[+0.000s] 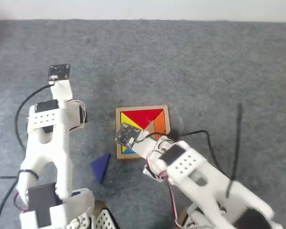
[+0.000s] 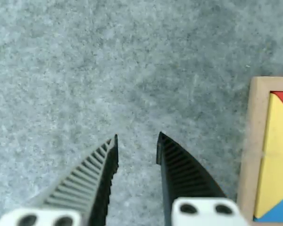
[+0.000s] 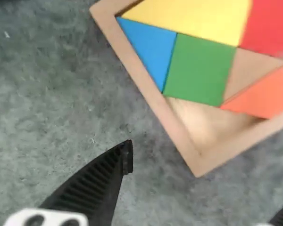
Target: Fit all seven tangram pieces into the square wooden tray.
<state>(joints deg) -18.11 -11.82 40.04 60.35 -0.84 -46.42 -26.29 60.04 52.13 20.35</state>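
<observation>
The left arm (image 1: 50, 138) stands along the left side of the high view and stretches up toward the upper left of the frame. The left end effector (image 2: 137, 140) hangs over bare grey desk (image 1: 205, 62), its two dark ribbed fingers (image 2: 104, 162) a little spread with nothing between them. The tray's edge shows off to one side of it.

Right of that arm, at lower centre-left of the high view, a dark blue triangle (image 1: 101, 166) lies flat on the desk, near the tray's lower left corner but apart from it.

At the centre of the frame sits the square wooden tray (image 1: 143, 108). It holds a yellow triangle (image 1: 127, 119) on its left, a red triangle (image 1: 148, 116) along its top and an orange piece (image 1: 160, 126) on its right. A light blue triangle (image 3: 151, 44) lies in the lower left corner, touching a green square (image 3: 198, 70). Beside the green square, a patch of the tray's bare wooden floor (image 3: 203, 125) shows.

The right arm (image 1: 200, 176) comes up from the lower right of the high view, its wrist over the tray's lower right part. The right end effector (image 3: 208, 176) is spread wide and holds nothing, poised over a corner of the tray
</observation>
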